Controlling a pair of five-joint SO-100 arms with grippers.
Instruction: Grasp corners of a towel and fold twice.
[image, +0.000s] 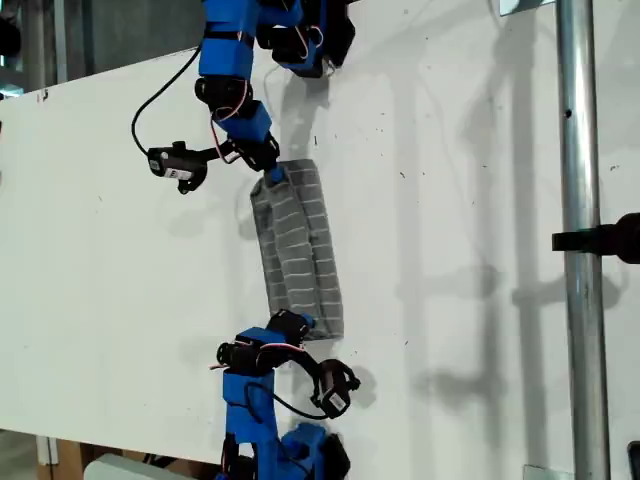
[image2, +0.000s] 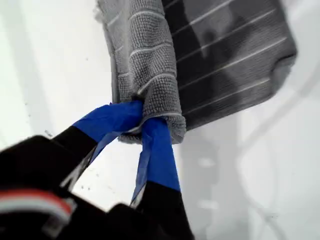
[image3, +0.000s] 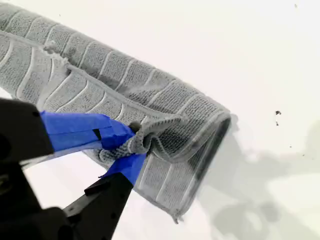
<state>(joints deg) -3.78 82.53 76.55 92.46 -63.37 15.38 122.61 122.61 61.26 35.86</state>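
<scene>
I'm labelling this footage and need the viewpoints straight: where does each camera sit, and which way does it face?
Exterior view: overhead, looking down on the white table, the folded grey striped towel and both blue arms.
First wrist view: rides my first gripper, looking along its blue-taped fingers at a pinched towel corner.
Second wrist view: rides my second gripper, looking along its fingers at another pinched corner.
All three views share the towel.
</scene>
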